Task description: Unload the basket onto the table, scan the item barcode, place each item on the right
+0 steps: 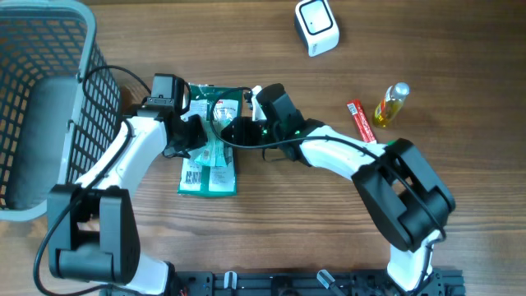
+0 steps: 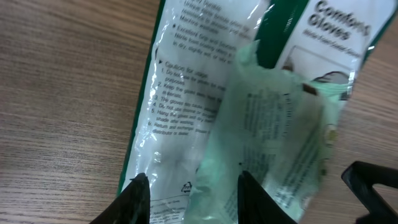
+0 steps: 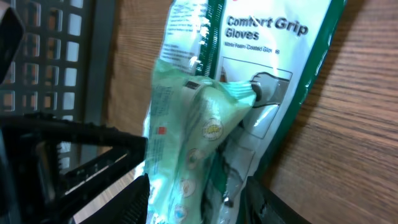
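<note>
One wooden table — gloves pack central, grey basket left.

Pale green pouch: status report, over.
Right gripper part open at pale green pouch. Left gripper straddling pouch edge and glove pack, grip unclear. White scanner apart, at far edge.
</note>
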